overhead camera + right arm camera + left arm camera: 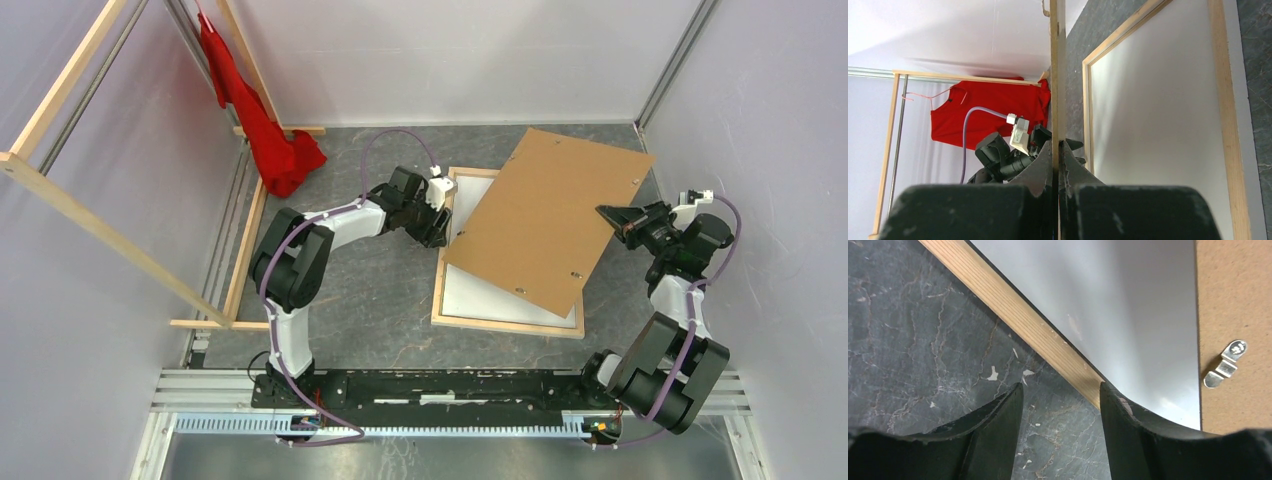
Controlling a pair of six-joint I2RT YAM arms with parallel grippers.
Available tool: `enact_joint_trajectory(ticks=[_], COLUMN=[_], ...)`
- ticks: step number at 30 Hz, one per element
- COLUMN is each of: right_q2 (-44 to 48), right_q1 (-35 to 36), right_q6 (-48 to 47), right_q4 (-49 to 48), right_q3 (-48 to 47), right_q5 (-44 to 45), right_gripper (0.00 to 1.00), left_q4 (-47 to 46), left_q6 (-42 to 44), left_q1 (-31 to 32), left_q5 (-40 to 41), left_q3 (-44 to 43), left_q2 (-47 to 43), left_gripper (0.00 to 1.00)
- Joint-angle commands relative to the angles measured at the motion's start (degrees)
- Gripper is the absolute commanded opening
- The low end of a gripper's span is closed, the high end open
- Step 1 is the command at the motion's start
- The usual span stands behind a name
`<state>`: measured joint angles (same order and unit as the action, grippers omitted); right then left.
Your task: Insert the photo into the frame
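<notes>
**Item: the frame** [505, 326]. Lies flat on the tabletop [370, 300], pale wood face up, between the two arms.

**Item: the photo** [490, 300]. A white sheet lies inside the rails, taken to be the print with its picture side down. It appears seated already.

**Item: backing board** [545, 220]. Brown, lifted at a slant over the frame's far right part. A metal turn clip [1226, 364] shows on it.

**Left pincer** [1060, 390]. Jaws part-way open, straddling the frame's left rail, with nothing clamped.

**Right pincer** [1055, 150]. Closed tight on the edge of the backing board.

**Step in hand (judged).** Steadying the frame so the board can go down over the photo.
- Close on the wood rail only. The inner finger sits at the sheet's edge and could crease or lift it.
- Keep the frame pressed flat, not raised.
- Bring the board square to the rails before lowering it.

**Surface.** Dark grey, marble-veined, with small white chips. It looks smooth, so the frame may slide if pushed sideways.

**Room.**
- Pale lilac walls.
- Long wooden beams [100, 235] on the left.
- A red garment [270, 130] hanging at the far left corner.
- A metal mounting rail [450, 385] along the near edge.
</notes>
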<state>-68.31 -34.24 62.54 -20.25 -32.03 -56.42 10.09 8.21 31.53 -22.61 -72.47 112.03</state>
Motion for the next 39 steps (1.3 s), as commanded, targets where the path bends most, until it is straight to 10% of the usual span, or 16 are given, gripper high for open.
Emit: enact_joint_trajectory(ticks=[1, 20, 39], right_q2=[2.15, 2.99, 1.54], right_q1=[-0.1, 0.55, 7.71], right_q6=[0.16, -0.89, -2.3], right_q4=[-1.55, -1.02, -1.51], right_q3=[-2.68, -1.72, -1.17], right_q5=[-0.82, 0.0, 1.85], right_gripper=[0.0, 0.0, 0.0], left_q4=[-2.23, -1.98, -2.72], left_q6=[-0.47, -2.93, -0.14], left_q1=[-0.06, -0.06, -7.09], left_q5=[0.47, -2.68, 0.1], left_q3=[0.92, -0.84, 6.41], left_q2=[-0.19, 2.26, -2.39], left_gripper=[0.64, 0.63, 0.41])
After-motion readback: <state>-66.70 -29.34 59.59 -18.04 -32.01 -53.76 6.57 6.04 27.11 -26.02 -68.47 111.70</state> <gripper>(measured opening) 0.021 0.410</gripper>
